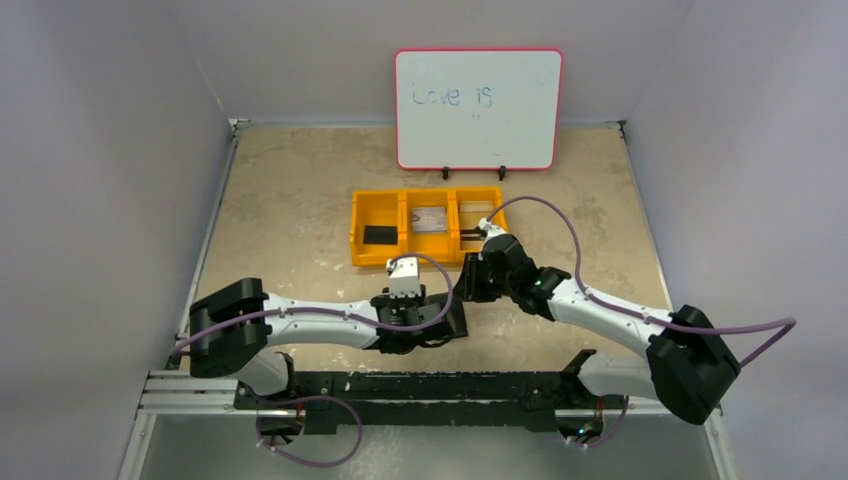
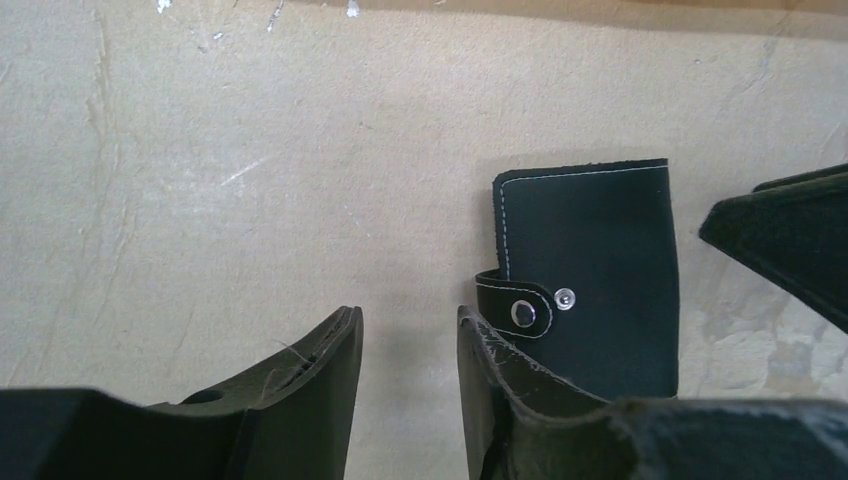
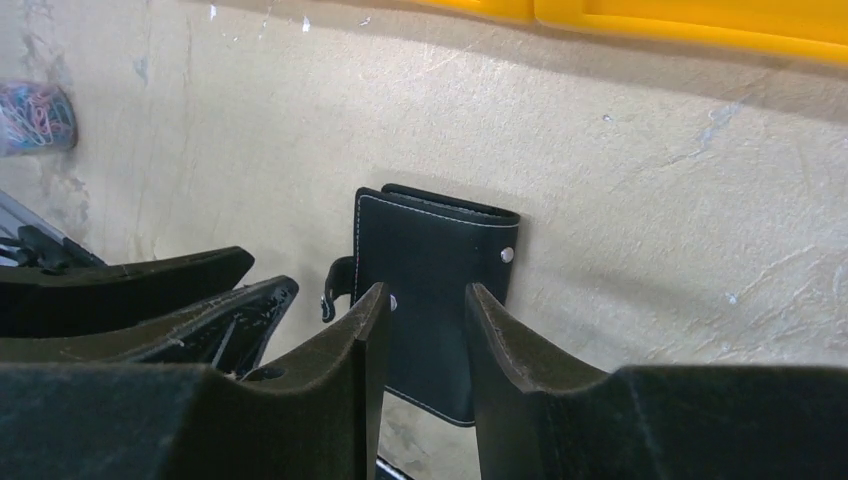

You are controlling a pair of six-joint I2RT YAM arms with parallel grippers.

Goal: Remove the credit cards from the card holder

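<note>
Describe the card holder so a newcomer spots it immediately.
Find the yellow three-compartment tray. Just nearer than it, between the left gripper and right gripper, lies the card holder. Unlike the tray's plain black rectangle, it's a folded wallet, white-stitched with a snap tab.

The small black leather-like bifold card holder (image 2: 590, 270) lies flat on the beige counter (image 2: 200, 200), folded shut, with white stitching along its edges. Its snap tab (image 2: 515, 305) is undone and curls free off one side, leaving the metal stud (image 2: 565, 297) bare. What looks like a pale grey flat card (image 1: 428, 218) lies in the middle compartment of the yellow tray (image 1: 356, 230).
</note>
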